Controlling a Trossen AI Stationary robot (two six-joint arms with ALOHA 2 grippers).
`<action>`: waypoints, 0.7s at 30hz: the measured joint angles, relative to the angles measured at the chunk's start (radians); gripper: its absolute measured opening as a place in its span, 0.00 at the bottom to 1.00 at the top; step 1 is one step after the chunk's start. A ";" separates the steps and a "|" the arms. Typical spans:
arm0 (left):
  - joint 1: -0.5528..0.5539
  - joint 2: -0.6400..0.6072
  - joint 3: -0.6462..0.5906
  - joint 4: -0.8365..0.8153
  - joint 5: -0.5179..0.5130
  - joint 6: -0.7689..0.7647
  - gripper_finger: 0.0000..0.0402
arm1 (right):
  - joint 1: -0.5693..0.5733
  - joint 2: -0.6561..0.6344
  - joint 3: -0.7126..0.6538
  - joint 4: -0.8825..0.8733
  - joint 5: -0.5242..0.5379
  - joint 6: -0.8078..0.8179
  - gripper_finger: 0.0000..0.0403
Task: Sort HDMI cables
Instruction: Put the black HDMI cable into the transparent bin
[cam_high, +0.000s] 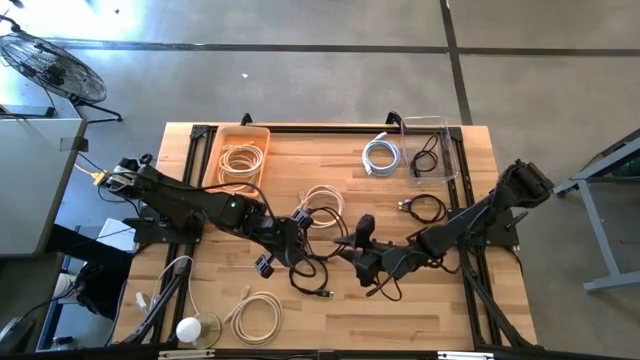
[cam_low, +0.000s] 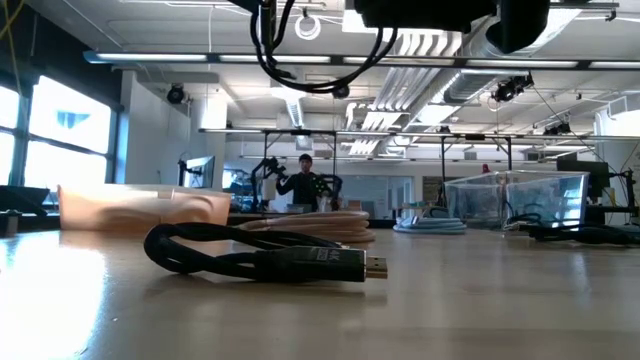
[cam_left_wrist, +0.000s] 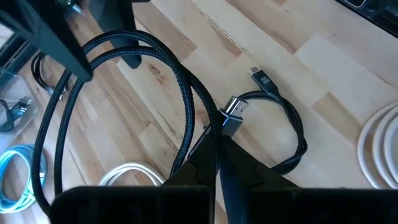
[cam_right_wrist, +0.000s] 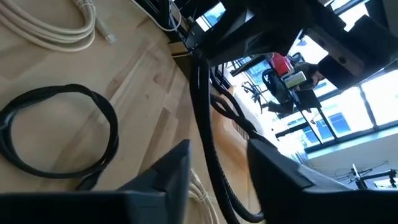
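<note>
From above, both arms are seen meeting over the middle of the table (cam_high: 330, 310). The left gripper (cam_high: 300, 222) is closed on a black HDMI cable (cam_high: 312, 268), which reaches in a loop toward the right gripper. The right gripper (cam_high: 352, 247) is placed just beside it, apparently to take the loop over. Cream coils lie in the orange tray (cam_high: 244, 131), and a black cable lies in the clear bin (cam_high: 430, 125), so sorting by colour seems intended.

At table height, another black coil (cam_low: 262, 258) is seen lying flat, while the lifted loop hangs from above.

In the left wrist view, the left fingers (cam_left_wrist: 205, 163) are seen pinched shut on the cable near its plug (cam_left_wrist: 234, 111).

In the right wrist view, the right fingers (cam_right_wrist: 171, 168) are seen parted, with the cable running between them, not yet gripped.
</note>
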 joint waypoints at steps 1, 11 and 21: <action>0.000 0.000 0.000 0.000 -0.001 0.000 0.00 | -0.001 0.000 0.000 0.000 0.000 0.000 0.32; 0.000 -0.001 0.001 -0.004 -0.146 -0.021 0.08 | -0.001 0.002 0.000 -0.011 0.040 0.008 0.06; 0.000 -0.001 0.001 -0.020 -0.116 -0.051 0.21 | -0.001 0.002 0.000 -0.049 0.104 0.030 0.02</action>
